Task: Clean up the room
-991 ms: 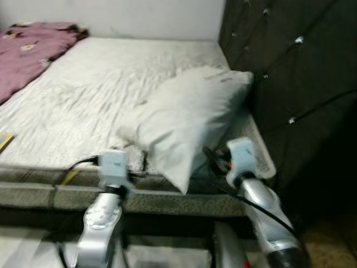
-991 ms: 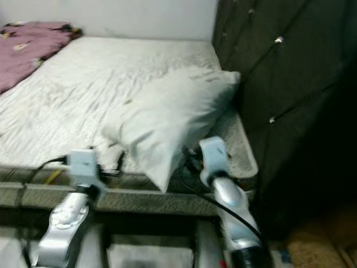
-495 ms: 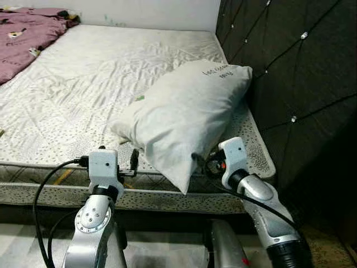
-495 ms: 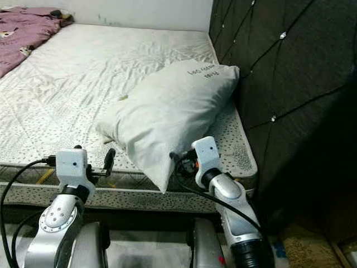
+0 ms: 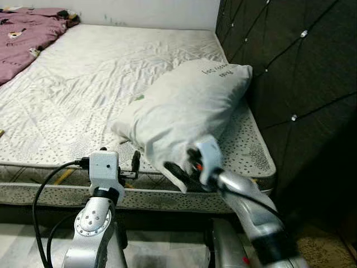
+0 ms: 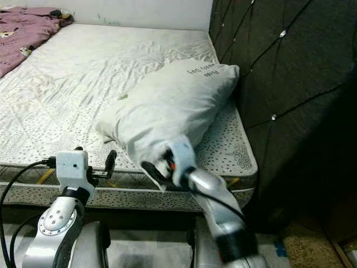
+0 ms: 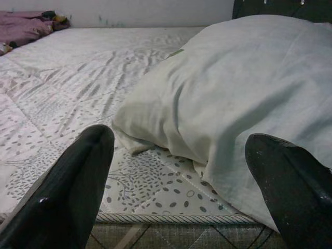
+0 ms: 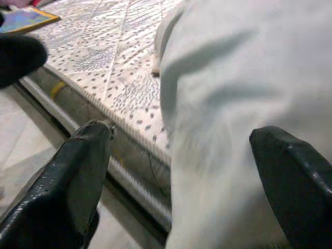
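Note:
A big white pillow (image 5: 187, 109) lies at an angle on the mattress (image 5: 83, 95), near the bed's front right corner by the headboard. My right gripper (image 5: 174, 171) is at the pillow's near lower corner, over the mattress edge. In the right wrist view its fingers (image 8: 78, 176) stand wide open with the pillow (image 8: 233, 104) between them. My left gripper (image 5: 134, 164) is open at the mattress edge, just left of the pillow. The pillow's left corner (image 7: 155, 129) lies ahead of its fingers (image 7: 72, 187).
A dark tufted headboard (image 5: 290, 67) runs along the bed's right side. A maroon blanket (image 5: 25, 33) is bunched at the far left of the bed. A flat coloured item (image 8: 23, 19) lies near the mattress front edge. Pale tiled floor (image 5: 162, 259) is below.
My right arm has swung left, bringing its gripper from beside the pillow's right side to the pillow's near corner. The left arm has held still. The camera moved and steadied earlier.

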You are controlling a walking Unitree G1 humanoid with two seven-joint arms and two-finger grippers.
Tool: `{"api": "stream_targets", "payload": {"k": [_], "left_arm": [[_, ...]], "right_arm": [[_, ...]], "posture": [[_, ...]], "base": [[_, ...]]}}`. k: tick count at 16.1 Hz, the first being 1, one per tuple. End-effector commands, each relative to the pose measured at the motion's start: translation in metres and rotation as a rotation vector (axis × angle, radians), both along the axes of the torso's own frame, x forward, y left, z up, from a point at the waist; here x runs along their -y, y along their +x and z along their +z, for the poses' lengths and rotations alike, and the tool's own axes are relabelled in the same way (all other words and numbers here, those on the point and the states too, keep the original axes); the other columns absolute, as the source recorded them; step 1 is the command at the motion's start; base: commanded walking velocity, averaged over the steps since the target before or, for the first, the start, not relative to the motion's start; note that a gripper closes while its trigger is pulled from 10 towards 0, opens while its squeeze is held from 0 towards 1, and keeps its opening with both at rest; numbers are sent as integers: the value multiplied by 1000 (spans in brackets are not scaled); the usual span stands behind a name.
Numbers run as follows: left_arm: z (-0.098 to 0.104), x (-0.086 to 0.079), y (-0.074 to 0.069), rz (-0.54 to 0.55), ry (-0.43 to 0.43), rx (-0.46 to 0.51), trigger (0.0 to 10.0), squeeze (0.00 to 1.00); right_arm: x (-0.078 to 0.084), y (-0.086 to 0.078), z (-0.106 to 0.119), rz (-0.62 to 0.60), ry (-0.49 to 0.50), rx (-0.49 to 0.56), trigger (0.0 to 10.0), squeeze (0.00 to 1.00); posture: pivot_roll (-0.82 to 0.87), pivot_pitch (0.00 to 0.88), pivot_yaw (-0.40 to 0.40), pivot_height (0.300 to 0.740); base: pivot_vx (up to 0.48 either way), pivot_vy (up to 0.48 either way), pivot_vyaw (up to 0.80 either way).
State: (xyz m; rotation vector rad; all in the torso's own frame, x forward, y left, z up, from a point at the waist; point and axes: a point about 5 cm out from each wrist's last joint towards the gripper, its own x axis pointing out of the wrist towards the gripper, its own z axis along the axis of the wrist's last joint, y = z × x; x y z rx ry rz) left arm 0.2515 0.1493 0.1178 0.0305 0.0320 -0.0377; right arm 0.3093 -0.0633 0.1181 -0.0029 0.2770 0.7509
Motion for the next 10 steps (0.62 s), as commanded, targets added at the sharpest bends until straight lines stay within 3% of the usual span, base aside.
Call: {"api": "stream_targets", "payload": {"k": [1, 3, 5, 7, 10], "left_arm": [[2, -1, -2, 0, 8, -3, 10000, 0], [2, -3, -1, 10, 10, -5, 10000, 0], [0, -4, -3, 16, 14, -19, 10000, 0], [1, -4, -6, 24, 19, -22, 10000, 0], [1, -10, -9, 50, 22, -27, 10000, 0]], "right_arm": [[-3, 4, -1, -34, -30, -26, 10000, 0], [-12, 10, 2, -76, -44, -39, 10000, 0], [-15, 14, -5, -115, -140, -15, 10000, 0], [-3, 24, -4, -193, -190, 28, 10000, 0], [34, 40, 1, -415, -217, 64, 10000, 0]], "posture": [[57, 35, -41, 512], [57, 35, -41, 512], [57, 35, -41, 512], [77, 41, -44, 512], [77, 44, -46, 512]], "base": [[0, 0, 0], [0, 0, 0], [0, 0, 0], [0, 0, 0], [0, 0, 0]]}}
